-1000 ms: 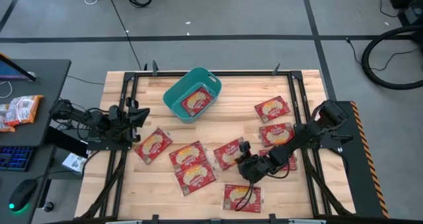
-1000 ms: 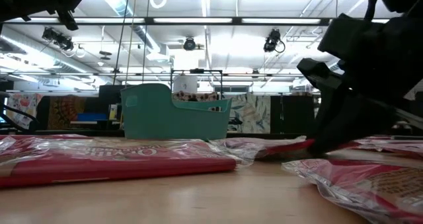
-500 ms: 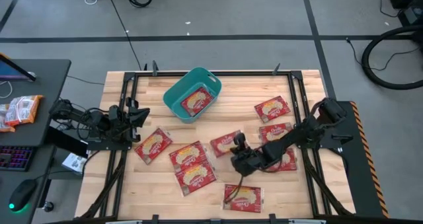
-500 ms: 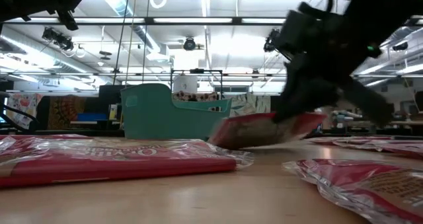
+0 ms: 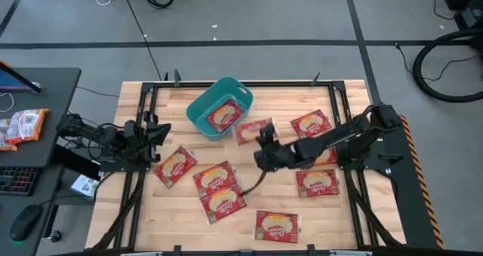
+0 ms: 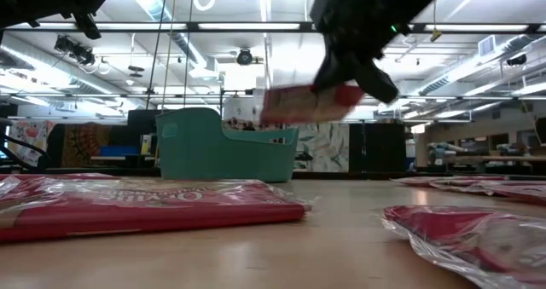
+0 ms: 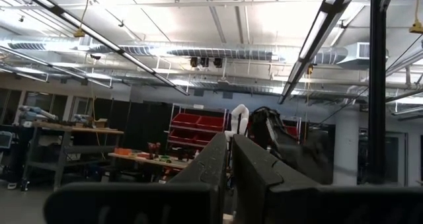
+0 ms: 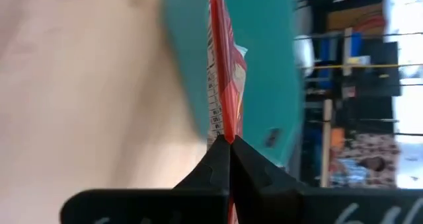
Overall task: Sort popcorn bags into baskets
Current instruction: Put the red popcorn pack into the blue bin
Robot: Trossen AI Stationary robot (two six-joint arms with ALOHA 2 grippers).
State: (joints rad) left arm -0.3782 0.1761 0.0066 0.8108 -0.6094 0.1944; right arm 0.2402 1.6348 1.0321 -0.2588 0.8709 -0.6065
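My right gripper (image 5: 262,140) is shut on a red popcorn bag (image 5: 252,130) with a cream oval label, held in the air just right of the teal basket (image 5: 205,112). In the low view the bag (image 6: 303,104) hangs well above the table. One popcorn bag (image 5: 225,115) lies inside the basket. Several more bags lie flat on the wooden table, among them ones at the left (image 5: 175,166) and the right (image 5: 311,124). My left gripper (image 5: 161,130) waits shut at the table's left edge, holding nothing. My right gripper pinches the bag's edge (image 8: 224,135) between its two fingertips (image 8: 213,156), at the end of the bag nearer the arm. The fingers slant down from the table's right. The bag sticks out past them toward the basket, lifted clear and roughly level.
Bags lie at the centre (image 5: 216,177), below it (image 5: 223,202), near the front edge (image 5: 277,224) and under the right arm (image 5: 317,183). A black frame (image 5: 143,97) borders the table. A desk with an orange-white packet (image 5: 23,125) stands to the left.
My right gripper has risen from the table's near right and swung toward the far left, to beside the basket, rolling its wrist. The popcorn bag, lying on the table a second ago, has come up with it and now hangs clear.
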